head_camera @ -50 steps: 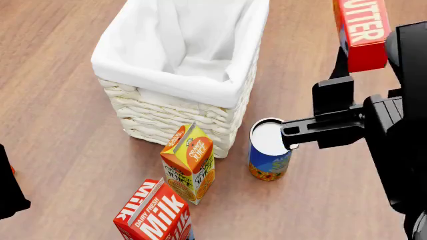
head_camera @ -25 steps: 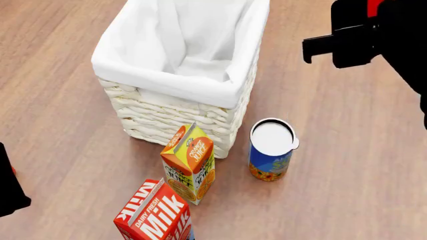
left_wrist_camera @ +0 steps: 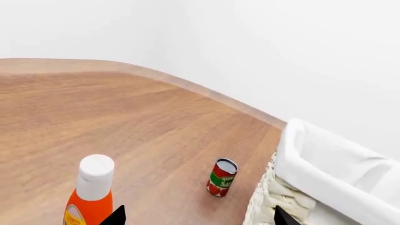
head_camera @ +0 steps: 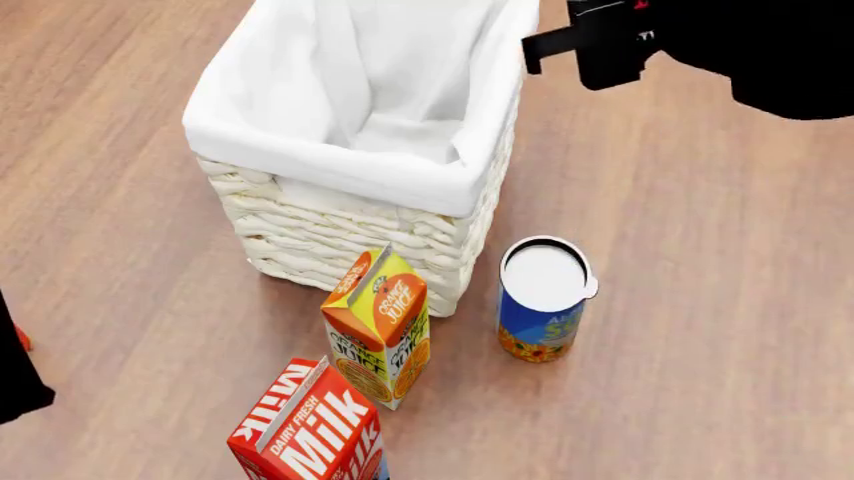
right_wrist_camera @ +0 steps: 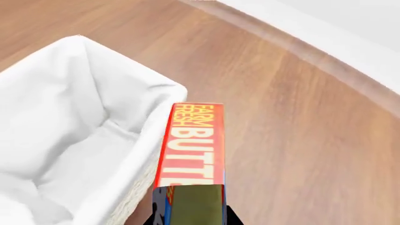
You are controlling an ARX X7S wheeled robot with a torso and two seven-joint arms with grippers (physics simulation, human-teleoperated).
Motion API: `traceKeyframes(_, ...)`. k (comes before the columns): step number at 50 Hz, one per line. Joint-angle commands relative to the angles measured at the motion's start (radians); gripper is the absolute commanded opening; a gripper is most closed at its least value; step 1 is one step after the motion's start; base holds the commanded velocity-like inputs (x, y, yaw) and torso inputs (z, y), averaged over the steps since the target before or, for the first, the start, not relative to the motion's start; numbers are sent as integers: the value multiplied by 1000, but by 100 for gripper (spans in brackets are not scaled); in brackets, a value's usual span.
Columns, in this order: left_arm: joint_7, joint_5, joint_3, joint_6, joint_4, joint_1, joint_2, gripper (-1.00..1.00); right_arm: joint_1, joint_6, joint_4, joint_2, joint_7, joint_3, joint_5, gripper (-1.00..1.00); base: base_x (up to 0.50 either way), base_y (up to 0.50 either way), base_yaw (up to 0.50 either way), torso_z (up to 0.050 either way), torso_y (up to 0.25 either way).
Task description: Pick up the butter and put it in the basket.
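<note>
Swung in from beside the can (head_camera: 545, 297) to the basket (head_camera: 350, 160) rim, right gripper (right_wrist_camera: 190, 218) clamped on butter (right_wrist_camera: 190, 145) (left gripper open and empty): release approaching.

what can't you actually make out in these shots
- Butter: hidden behind the right arm in the head view; lettering cut off in the right wrist view.
- Right gripper fingers: barely showing in its wrist view.
- Left gripper: only two dark tips at its wrist view's edge.
- Milk carton: cropped in the head view.

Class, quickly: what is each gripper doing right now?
Left gripper: fingers spread, open, holding nothing.
Right gripper: shut on the butter, beside the basket rim.
</note>
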Motion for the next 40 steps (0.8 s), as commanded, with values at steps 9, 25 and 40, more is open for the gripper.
traceKeyframes(9, -13, -18, -4, -6, -6, -15, -5, 100, 177, -223, 480, -269, -434, -267, -274, -100, 0, 0, 0, 1, 1)
traceKeyframes(25, -50, -76, -37, -29, 53, 13, -27, 100, 187, -431, 831, -469, -672, -237, -470, -100, 0, 0, 0, 1, 1)
traceKeyframes(40, -85, -115, -51, -44, 139, 77, -40, 100, 157, -500, 831, -479, -697, -265, -402, -100, 0, 0, 0, 0, 1)
